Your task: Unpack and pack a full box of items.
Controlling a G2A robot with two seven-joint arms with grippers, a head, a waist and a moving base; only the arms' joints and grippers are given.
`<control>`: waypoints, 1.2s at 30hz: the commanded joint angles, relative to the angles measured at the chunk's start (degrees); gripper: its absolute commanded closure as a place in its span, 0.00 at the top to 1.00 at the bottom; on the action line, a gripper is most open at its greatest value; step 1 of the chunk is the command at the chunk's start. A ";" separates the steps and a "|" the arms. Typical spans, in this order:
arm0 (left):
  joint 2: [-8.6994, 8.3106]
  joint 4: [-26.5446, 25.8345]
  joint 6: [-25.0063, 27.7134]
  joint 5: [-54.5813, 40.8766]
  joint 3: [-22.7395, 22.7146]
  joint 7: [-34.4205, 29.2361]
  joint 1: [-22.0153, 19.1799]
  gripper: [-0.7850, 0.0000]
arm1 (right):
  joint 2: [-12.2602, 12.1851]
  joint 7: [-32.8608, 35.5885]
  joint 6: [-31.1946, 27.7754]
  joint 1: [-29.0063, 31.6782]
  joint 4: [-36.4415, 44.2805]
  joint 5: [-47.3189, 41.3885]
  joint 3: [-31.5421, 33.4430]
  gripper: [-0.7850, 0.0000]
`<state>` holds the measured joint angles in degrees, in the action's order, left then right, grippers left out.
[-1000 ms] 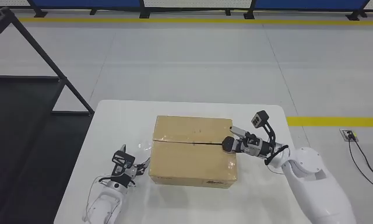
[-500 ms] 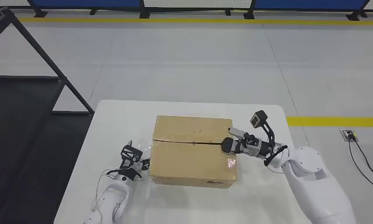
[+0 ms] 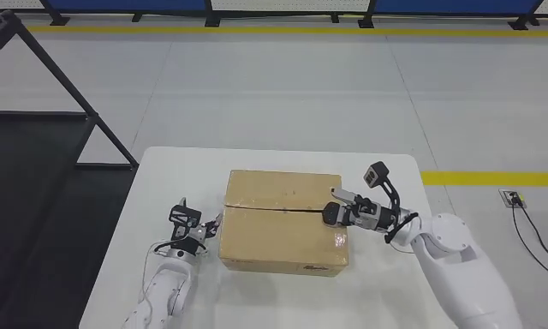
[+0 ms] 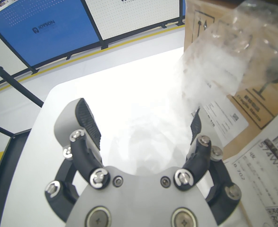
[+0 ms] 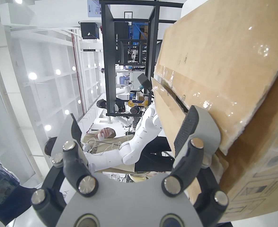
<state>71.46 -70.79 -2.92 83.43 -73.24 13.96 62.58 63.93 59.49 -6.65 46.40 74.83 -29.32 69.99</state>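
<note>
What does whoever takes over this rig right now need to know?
Left gripper: open, empty, beside one end of the box, near loose clear film hanging off it.
Right gripper: open, at the other end of the box's top seam, one finger against a flap.
Box: on the table, flaps shut.
Done: nothing unpacked yet.
Left: open the flaps, unpack, repack.

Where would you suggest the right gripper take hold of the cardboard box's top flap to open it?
Probably the flap edge at the seam end nearest the right gripper, coming in from that end: the seam gapes slightly there, so one of its open fingers could slip under.
</note>
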 commanded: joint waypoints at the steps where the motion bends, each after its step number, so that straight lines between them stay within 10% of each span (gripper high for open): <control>1: 0.14 0.04 -1.06 -0.87 -0.32 0.27 0.13 1.00 | 0.03 -0.01 0.10 -0.17 -0.13 0.01 -0.14 1.00; 36: -0.58 -3.08 7.32 5.36 -2.59 1.91 4.92 1.00 | 0.69 0.34 -0.05 -2.78 -2.41 -0.42 -2.09 1.00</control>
<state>70.83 -73.97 4.84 88.85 -75.86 15.77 67.62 64.61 59.83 -6.70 43.60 72.40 -29.68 67.91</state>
